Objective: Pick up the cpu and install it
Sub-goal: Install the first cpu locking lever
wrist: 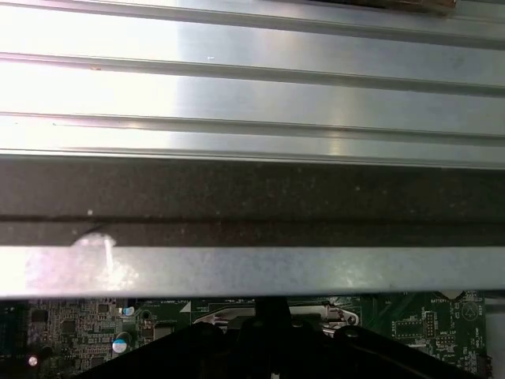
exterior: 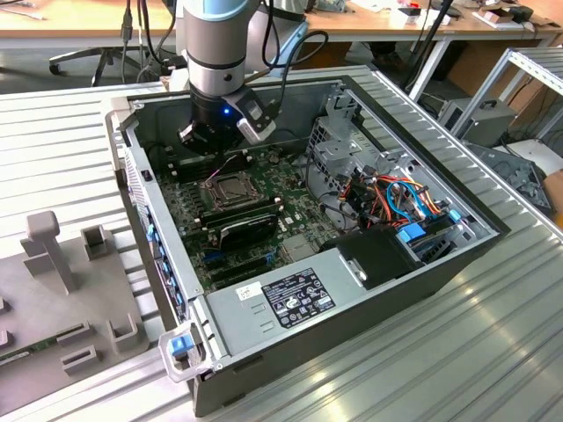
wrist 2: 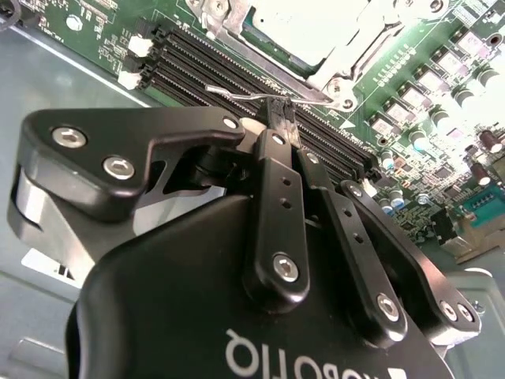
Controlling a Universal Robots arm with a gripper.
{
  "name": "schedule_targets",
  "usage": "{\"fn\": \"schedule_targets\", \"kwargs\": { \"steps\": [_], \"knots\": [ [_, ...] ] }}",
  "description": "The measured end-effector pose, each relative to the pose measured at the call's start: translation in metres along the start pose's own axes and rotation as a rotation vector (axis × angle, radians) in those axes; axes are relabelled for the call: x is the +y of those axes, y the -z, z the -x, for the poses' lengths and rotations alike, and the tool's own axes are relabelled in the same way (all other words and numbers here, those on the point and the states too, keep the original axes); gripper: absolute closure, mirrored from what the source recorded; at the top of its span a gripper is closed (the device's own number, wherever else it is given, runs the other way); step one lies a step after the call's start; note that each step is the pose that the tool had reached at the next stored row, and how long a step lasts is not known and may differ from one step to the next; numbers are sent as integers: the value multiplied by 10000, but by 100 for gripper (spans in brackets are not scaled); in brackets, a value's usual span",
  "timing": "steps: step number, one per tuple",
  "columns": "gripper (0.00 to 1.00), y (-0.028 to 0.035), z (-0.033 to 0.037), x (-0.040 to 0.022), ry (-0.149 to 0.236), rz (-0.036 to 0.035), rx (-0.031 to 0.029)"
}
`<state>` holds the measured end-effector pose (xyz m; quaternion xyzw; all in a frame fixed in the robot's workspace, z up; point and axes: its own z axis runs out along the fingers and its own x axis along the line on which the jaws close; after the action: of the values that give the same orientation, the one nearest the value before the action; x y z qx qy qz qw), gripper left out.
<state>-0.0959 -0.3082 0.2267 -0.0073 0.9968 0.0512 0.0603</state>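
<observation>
Fingers [wrist 2: 274, 118] at lever [wrist 2: 237, 90] of socket [wrist 2: 300, 31] on mobo [wrist 2: 426, 95], in case [exterior: 290, 97] — RAM slots [wrist 2: 205, 67] beside socket.

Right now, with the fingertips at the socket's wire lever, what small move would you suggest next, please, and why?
Probably ease the lever slowly toward its latch. The gripper is shut with its tips at that wire, and the cpu seems to lie inside the socket frame already, so securing it looks like what's left.

The table [exterior: 422, 369] is silver metal with long ridges. A big open computer case [exterior: 369, 325] sits on it in the middle. At 8 o'clock from the case, a flat grey plate [exterior: 97, 299] lies on the table, with small grey blocks [exterior: 123, 334] standing on it.
</observation>
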Motion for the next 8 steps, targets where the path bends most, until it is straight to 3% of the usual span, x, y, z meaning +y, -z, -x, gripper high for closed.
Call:
{"fn": "schedule_targets", "kwargs": {
  "steps": [8],
  "knots": [
    [89,0,2,0,1,-1,4]
  ]
}}
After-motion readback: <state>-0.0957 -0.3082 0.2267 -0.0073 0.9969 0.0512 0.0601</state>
